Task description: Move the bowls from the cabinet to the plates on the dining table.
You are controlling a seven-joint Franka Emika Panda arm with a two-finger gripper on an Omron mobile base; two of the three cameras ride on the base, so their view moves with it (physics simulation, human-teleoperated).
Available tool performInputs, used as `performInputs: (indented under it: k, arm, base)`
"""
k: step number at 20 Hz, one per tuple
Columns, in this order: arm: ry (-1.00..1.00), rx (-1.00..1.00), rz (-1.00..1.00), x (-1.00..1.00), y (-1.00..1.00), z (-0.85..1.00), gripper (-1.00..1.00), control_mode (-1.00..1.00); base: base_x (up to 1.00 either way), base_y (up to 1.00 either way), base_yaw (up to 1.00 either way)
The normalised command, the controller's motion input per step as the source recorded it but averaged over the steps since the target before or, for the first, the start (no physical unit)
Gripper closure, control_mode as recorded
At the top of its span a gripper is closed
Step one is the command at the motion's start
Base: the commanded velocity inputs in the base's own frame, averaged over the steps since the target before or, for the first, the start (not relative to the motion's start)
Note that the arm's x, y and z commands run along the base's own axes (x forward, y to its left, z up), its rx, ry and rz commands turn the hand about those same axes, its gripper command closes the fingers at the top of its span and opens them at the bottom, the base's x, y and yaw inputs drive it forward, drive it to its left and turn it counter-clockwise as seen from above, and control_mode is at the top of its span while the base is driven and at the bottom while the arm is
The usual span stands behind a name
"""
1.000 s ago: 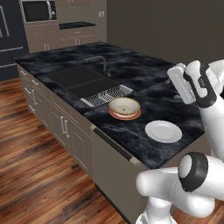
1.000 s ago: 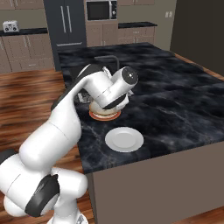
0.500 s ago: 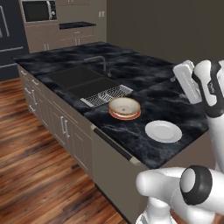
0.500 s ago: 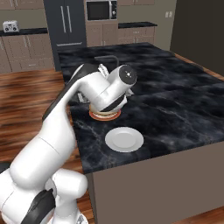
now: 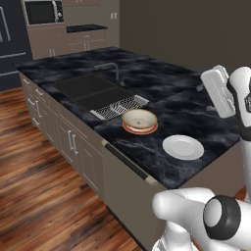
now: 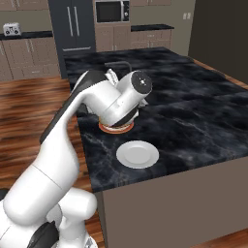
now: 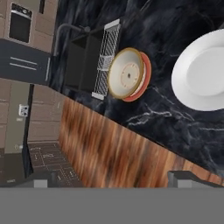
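Compared with a second ago, the arm is seen drawn further back and up from the surface (image 5: 147, 73); in the left base view its white wrist sits closer to the right edge, and the bowl and plates lie where they were.

One bowl (image 5: 139, 119) is counted on the surface: the wide cream one with a tan-brown outside. It is set inside the orange-red plate (image 5: 149, 130), whose rim shows around it. Nothing is seen in the bowl itself. Two plates are counted in all. The second, a white plate (image 5: 183, 147), lies bare just beside the orange-red one, nearer the surface's front corner, and is not touching it.

One dark sink (image 5: 93, 90) is sunk into the surface, beyond the bowl, with one faucet (image 5: 112, 67) at its back and a wire rack (image 5: 121, 107) at its near end, between the basin and the bowl.

The hand (image 7: 113, 180) is held above the surface, near the white plate, with its fingers (image 7: 186, 178) spread wide and nothing between them. In the hand view the bowl (image 7: 127, 73) and white plate (image 7: 201, 72) are looked down on from above.

A microwave (image 6: 112, 10) is mounted in the far wall units, well apart from the bowl.
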Motion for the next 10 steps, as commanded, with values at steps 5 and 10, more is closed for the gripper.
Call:
performInputs:
  k: [5,10]
  arm:
    - [-0.02,0.01,0.00,-0.32,0.05,0.22,-1.00,-1.00]
    - [0.00,0.03,0.00,-0.32,0.07,0.20,-1.00,-1.00]
  base:
    - [0.00,0.00,0.00]
    - [0.00,0.00,0.00]
